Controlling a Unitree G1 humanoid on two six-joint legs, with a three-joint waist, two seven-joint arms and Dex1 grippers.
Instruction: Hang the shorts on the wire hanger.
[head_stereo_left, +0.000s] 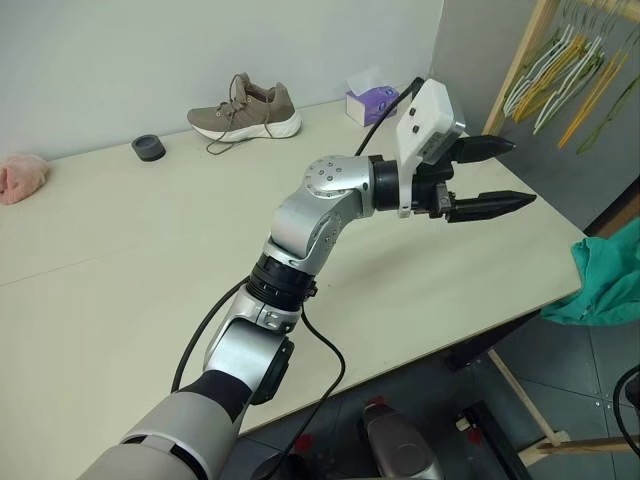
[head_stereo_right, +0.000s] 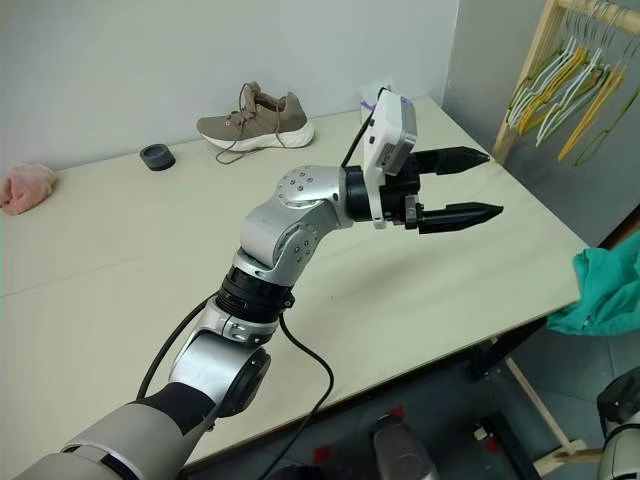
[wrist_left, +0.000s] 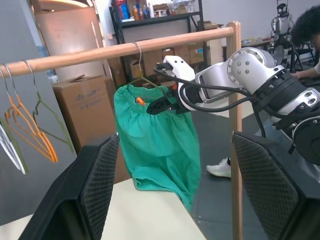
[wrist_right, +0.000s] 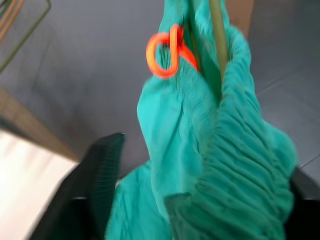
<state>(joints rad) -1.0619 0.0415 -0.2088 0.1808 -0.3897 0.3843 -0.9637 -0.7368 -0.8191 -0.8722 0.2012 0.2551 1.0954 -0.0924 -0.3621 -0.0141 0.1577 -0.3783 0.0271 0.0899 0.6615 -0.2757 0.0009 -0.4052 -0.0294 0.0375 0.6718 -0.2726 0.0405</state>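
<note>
- The table (head_stereo_left: 150, 250) is the biggest thing in the head views. It has no part in this step.
- The wooden rail (wrist_left: 100, 50) runs across the left wrist view, from 9 o'clock to 2 o'clock.
- The shorts (wrist_left: 155, 140) hang under that rail. In the head views just 1 corner of them peeks in at 3 o'clock, past the table edge.
- The left gripper (head_stereo_left: 518, 172) is up over the table and points to 3 o'clock. Its 2 fingers are spread apart with nothing in them.
- The right gripper (wrist_left: 156, 106) is at the top band of the shorts. Its own view shows its 2 fingers wide apart, with cloth between them and no squeeze on it.
- The wire hanger (wrist_left: 137, 50) has its hook over the rail. The right wrist view shows its thin wire inside the band.
- The orange drawstring (wrist_right: 167, 52) loops just beside that wire.
- I think the hanging looks done. The next move is to pull the right gripper straight back, slowly, so that no finger catches the string or tugs the shorts off.
</note>
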